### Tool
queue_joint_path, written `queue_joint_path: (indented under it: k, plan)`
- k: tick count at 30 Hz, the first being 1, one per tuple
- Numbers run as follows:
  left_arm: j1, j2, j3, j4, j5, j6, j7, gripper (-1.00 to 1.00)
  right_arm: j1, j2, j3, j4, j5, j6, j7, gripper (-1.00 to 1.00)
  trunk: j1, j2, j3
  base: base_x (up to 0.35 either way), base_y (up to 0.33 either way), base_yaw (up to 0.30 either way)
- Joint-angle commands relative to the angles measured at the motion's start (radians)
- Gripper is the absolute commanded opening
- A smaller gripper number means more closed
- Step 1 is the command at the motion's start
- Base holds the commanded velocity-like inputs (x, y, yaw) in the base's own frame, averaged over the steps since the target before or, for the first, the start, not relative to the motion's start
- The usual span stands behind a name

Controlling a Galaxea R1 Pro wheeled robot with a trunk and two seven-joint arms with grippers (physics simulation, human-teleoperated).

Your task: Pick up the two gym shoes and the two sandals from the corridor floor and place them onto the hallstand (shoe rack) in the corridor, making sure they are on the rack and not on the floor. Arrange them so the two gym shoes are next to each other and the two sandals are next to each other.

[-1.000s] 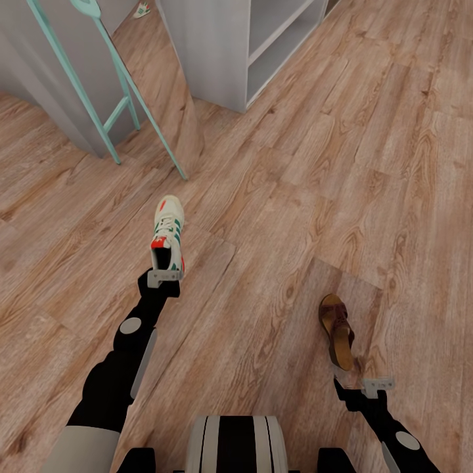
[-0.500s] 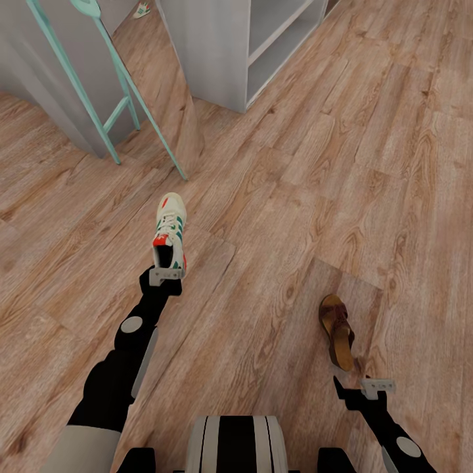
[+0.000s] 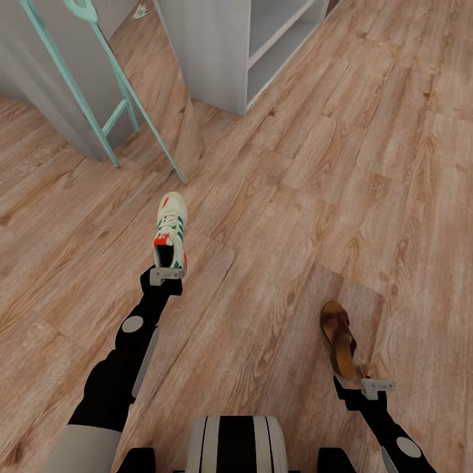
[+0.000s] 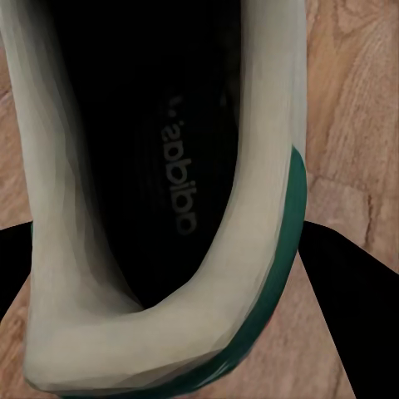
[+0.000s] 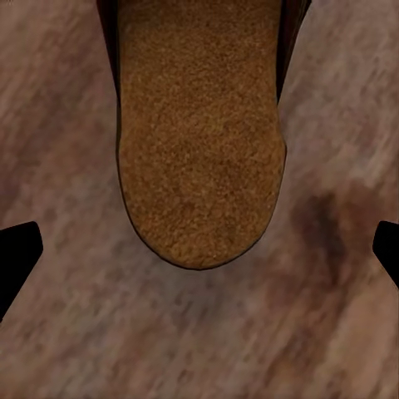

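The hallstand (image 3: 223,52) and the teal-framed mirror (image 3: 112,85) were cut off by the head view's top edge. In the left wrist view the gym shoe (image 4: 249,208) hid the left gripper's fingertips, and its toe ran off the frame.

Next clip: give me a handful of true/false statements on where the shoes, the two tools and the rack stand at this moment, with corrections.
1. The left tool is at the heel of a gym shoe. True.
2. The sandal sits on a shelf of the hallstand. False: it lies on the corridor floor, just ahead of the right tool.
3. The right tool is closed on the sandal. False: in the right wrist view its fingertips stand wide apart, short of the sandal's heel.
4. A teal-framed mirror leans to the left of the hallstand. True.
5. The hallstand shelves in view hold shoes. False: they look bare.
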Motion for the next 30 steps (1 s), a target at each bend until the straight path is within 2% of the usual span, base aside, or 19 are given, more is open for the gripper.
queue_joint_path:
  k: [1, 6, 30]
  plan:
    - [0.000, 0.000, -0.001, -0.001, -0.010, 0.006, 0.003, -1.00, -0.001, 0.001, -0.006, 0.001, 0.004, -0.003, 0.008, 1.00, 0.000, 0.000, 0.000, 0.077, 0.000, 0.000]
    - [0.000, 0.000, -0.001, -0.001, -0.010, 0.006, 0.003, -1.00, -0.001, 0.000, -0.006, 0.001, 0.004, -0.004, 0.008, 1.00, 0.000, 0.000, 0.000, 0.169, 0.000, 0.000]
    - [0.002, 0.003, -0.001, -0.005, -0.012, 0.006, 0.002, -1.00, -0.001, 0.000, -0.007, 0.002, 0.004, -0.004, 0.008, 1.00, 0.000, 0.000, 0.000, 0.034, 0.000, 0.000]
